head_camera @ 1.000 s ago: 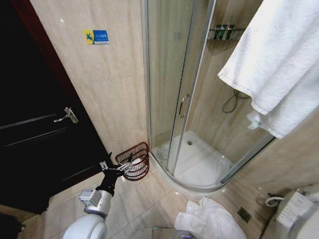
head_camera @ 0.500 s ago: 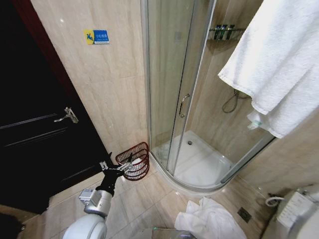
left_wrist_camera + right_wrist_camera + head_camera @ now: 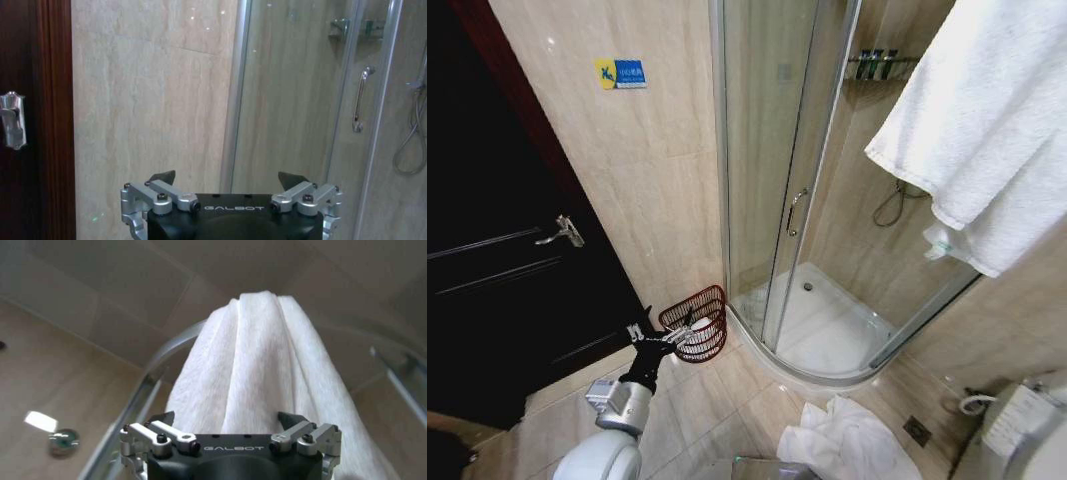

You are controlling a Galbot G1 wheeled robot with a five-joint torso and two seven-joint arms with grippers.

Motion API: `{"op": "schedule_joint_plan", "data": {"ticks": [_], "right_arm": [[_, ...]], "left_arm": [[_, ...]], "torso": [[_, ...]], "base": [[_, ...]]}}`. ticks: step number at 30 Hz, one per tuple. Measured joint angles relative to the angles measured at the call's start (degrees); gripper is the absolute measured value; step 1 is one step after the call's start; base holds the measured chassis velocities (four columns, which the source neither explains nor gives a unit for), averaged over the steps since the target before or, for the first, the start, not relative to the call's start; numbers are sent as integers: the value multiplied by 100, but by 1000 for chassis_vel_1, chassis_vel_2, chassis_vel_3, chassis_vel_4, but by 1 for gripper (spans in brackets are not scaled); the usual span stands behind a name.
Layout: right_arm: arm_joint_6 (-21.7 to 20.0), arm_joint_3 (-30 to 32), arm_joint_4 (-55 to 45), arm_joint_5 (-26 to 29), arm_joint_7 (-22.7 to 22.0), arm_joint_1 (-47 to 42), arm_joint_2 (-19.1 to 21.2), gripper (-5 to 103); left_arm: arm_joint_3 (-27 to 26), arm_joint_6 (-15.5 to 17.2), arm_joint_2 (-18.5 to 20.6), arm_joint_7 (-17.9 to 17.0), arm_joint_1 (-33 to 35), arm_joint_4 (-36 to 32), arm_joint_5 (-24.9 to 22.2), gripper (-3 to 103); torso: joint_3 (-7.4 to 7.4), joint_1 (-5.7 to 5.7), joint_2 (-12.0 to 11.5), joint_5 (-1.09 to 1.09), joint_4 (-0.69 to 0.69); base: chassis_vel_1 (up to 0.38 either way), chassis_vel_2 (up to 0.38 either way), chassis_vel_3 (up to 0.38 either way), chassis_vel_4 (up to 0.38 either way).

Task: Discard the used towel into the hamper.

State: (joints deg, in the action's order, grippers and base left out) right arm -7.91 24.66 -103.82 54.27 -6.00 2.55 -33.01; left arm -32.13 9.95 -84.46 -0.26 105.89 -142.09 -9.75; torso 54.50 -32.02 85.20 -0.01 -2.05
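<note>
The hamper (image 3: 699, 320) is a small reddish-brown wire basket on the floor, set against the tiled wall beside the shower. My left gripper (image 3: 677, 337) hangs just in front of it; the left wrist view shows this gripper (image 3: 227, 177) open and empty, facing the wall. A large white towel (image 3: 987, 120) hangs over the top rail of the shower enclosure. My right gripper (image 3: 227, 417) is open close before that towel (image 3: 260, 365), with its fingers spread on either side of the folds. Another white towel (image 3: 847, 440) lies crumpled on the floor tiles.
A dark door with a lever handle (image 3: 562, 232) stands to the left of the hamper. The curved glass shower door (image 3: 777, 180) and white shower tray (image 3: 827, 325) fill the middle. A white fixture (image 3: 1027, 420) and a floor drain (image 3: 916, 431) are at the lower right.
</note>
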Motion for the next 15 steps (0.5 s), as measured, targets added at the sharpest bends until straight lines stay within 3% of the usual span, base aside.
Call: {"op": "schedule_joint_plan", "data": {"ticks": [2, 3, 7, 15], "right_arm": [[-8, -311, 265, -743, -104, 415, -243, 100], [-8, -311, 265, -743, -104, 415, -243, 100], [-57, -694, 571, -1632, -255, 938, -482, 100], [-183, -928, 866, -2235, -384, 1330, -646, 100]], "left_arm": [[0, 0, 1, 0, 0, 0, 0, 100], [0, 0, 1, 0, 0, 0, 0, 100], [0, 0, 1, 0, 0, 0, 0, 100], [0, 0, 1, 0, 0, 0, 0, 100]], "torso": [[0, 0, 0, 1, 3], [0, 0, 0, 1, 3], [0, 0, 0, 1, 3], [-1, 1, 0, 1, 3]], "base": [[0, 0, 0, 0], [0, 0, 0, 0], [0, 0, 0, 0], [0, 0, 0, 0]]}}
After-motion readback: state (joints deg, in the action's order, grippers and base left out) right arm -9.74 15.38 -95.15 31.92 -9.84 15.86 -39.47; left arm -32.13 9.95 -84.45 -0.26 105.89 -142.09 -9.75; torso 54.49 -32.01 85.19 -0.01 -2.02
